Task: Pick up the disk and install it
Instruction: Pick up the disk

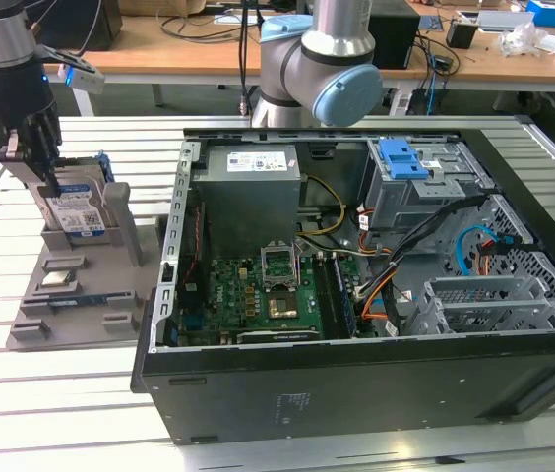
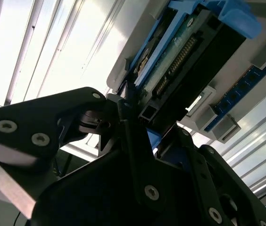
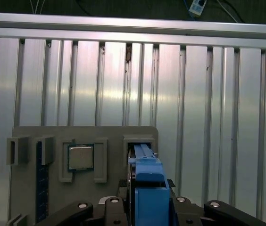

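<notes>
**Location.** The disk (image 1: 79, 211) stands on end in a slot of the grey holder (image 1: 71, 295). The holder sits on the slatted bench (image 1: 22, 393) at the exterior view's left, right beside the open case (image 1: 356, 295).

**Tool.** The tool (image 1: 49, 175) is over the disk's upper end. In the first wrist view its jaws sit tight against both sides of the blue carrier (image 3: 147, 188). I judge it pressed together on the disk, which has not yet left the slot.

**Handling.** This is a stiff metal body, likely dense for its size and sensitive to shock. Its bare faces look smooth and may slip. The plastic carrier looks the weaker part and could flex. The sound hold is across the two broad faces near the upper end, clear of the connector row (image 2: 175, 61).

**Orientation.** The long axis is upright. The connector end points up toward the tool, and the opposite end is seated in the holder. The labelled face looks toward the exterior view's camera.
</notes>
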`<state>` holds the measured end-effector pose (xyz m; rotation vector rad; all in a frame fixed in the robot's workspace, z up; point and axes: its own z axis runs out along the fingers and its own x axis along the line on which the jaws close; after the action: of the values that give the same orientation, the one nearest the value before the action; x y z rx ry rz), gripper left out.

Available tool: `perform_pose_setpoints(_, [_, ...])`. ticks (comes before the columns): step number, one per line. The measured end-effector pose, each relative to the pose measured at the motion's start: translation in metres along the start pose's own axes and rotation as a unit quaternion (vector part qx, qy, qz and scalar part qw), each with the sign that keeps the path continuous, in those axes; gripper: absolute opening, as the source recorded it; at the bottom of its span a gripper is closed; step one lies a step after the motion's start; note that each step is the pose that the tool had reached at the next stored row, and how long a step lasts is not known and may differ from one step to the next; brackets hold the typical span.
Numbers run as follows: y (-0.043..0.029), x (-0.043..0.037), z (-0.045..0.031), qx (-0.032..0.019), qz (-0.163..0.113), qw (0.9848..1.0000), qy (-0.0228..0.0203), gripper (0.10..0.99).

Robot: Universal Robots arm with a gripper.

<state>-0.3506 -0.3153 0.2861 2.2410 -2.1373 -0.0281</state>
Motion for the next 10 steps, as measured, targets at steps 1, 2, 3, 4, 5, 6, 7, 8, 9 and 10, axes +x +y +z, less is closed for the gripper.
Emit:
perform_pose_setpoints(1, [0.0, 0.0, 0.0001, 0.0, 0.0, 1.0, 0.0, 0.369])
perform_pose_setpoints(2, [0.0, 0.0, 0.0001, 0.0, 0.0, 1.0, 0.0, 0.369])
perform_pose_setpoints(3, [0.0, 0.0, 0.0001, 0.0, 0.0, 1.0, 0.0, 0.369])
perform_pose_setpoints(4, [0.0, 0.0, 0.0001, 0.0, 0.0, 1.0, 0.0, 0.369])
perform_pose_setpoints(5, [0.0, 0.0, 0.0001, 0.0, 0.0, 1.0, 0.0, 0.369])
perform_pose_setpoints(6, [0.0, 0.0, 0.0001, 0.0, 0.0, 1.0, 0.0, 0.369])
perform_pose_setpoints(7, [0.0, -0.0002, 0.0003, 0.0001, 0.0, 1.0, 0.0002, 0.369])
perform_pose_setpoints(8, [-0.0001, -0.0002, 0.0001, 0.0001, 0.0, 1.0, 0.0003, 0.369])
perform_pose_setpoints(9, [-0.0001, -0.0002, -0.0007, 0.0001, 0.0, 1.0, 0.0003, 0.369])
perform_pose_setpoints(10, [0.0, -0.0003, -0.002, 0.0001, 0.0, 1.0, 0.0003, 0.369])
